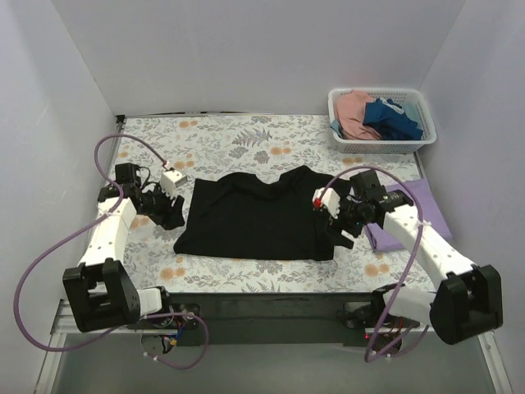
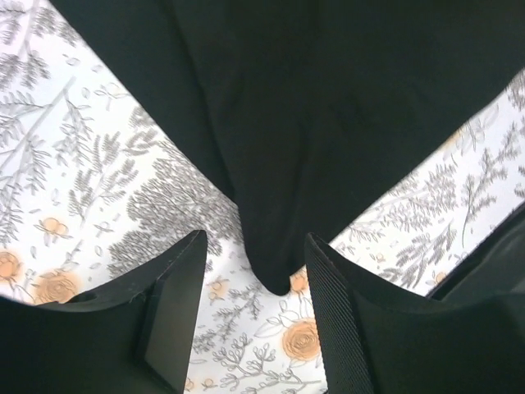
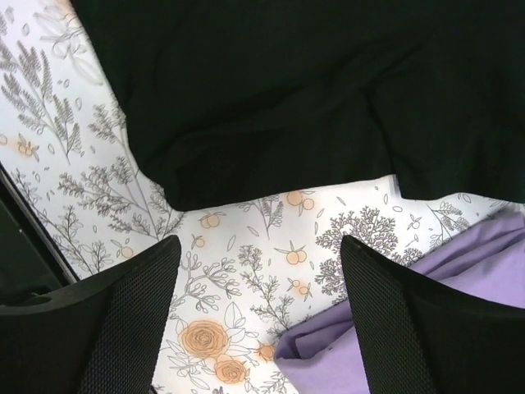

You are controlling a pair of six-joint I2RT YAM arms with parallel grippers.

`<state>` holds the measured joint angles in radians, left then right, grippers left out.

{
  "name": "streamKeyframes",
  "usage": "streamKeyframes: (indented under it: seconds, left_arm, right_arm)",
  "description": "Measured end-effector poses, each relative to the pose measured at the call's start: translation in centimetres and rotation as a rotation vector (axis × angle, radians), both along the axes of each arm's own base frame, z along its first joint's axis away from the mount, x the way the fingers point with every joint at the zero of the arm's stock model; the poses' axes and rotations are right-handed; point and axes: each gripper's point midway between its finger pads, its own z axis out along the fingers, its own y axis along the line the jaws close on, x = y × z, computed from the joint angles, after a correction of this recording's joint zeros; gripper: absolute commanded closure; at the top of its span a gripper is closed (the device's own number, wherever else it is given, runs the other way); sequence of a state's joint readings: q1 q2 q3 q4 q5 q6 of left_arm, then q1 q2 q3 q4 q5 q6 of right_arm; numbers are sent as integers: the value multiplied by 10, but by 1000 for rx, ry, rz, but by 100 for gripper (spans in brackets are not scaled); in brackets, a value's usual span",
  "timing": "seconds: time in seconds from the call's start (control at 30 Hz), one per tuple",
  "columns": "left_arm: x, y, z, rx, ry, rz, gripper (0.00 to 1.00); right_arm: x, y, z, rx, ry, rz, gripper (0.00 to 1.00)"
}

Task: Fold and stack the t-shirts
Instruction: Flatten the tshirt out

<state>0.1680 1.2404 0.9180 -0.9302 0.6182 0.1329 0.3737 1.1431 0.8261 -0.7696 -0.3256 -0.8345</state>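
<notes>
From above: a black t-shirt (image 1: 254, 220) spread flat on the floral tablecloth (image 1: 230, 139), squarely between the left claw (image 1: 171, 205) and the right claw (image 1: 328, 209), one at each sleeve. Just outboard of the right claw, a lavender t-shirt (image 1: 417, 205) lying flat. Far beyond it, a white lattice basket (image 1: 379, 147) holding a pink shirt (image 1: 354, 111) and a dark blue shirt (image 1: 395, 119).

Down to the left wrist: left claw (image 2: 256, 246) partly open, gripping nothing, with a rounded tip of the black t-shirt (image 2: 279, 123) poking in between the fingers. Matte, soft, limp stuff, likely to sag once lifted. Best to drop straight down, pinch that tip only, and avoid snagging the printed tablecloth (image 2: 82, 164) beneath.

Across to the right wrist: right claw (image 3: 261, 246) also parted and empty, hovering over bare print. Black t-shirt (image 3: 287, 82) edge just ahead of the fingertips, smooth lavender t-shirt (image 3: 459, 271) beside the outboard finger. Needs a reach forward before closing, staying clear of the purple. Then lift both sides together, evenly, for a straight fold.
</notes>
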Motion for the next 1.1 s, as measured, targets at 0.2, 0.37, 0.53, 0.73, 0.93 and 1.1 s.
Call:
streamKeyframes:
  seconds: [0.2,0.37,0.53,0.73,0.93,1.1]
  left_arm:
    - [42,-10,-7,-44,70,39,51]
    - [57,-25,-34,-47,175,75,45]
    - [70,-22,-45,-43,235,181,45]
    - [130,-14,-41,-68,215,344,44]
    - [179,-9,-53,-88,225,466,46]
    - [195,-9,-64,-98,242,498,46]
  right_arm:
    - [50,-9,0,55,148,-189,21]
    - [120,-2,20,124,127,-267,20]
    - [177,27,45,175,49,-235,15]
    - [191,94,51,165,-15,-80,10]
    - [175,164,38,131,-42,94,10]
    - [171,194,20,90,-61,161,10]
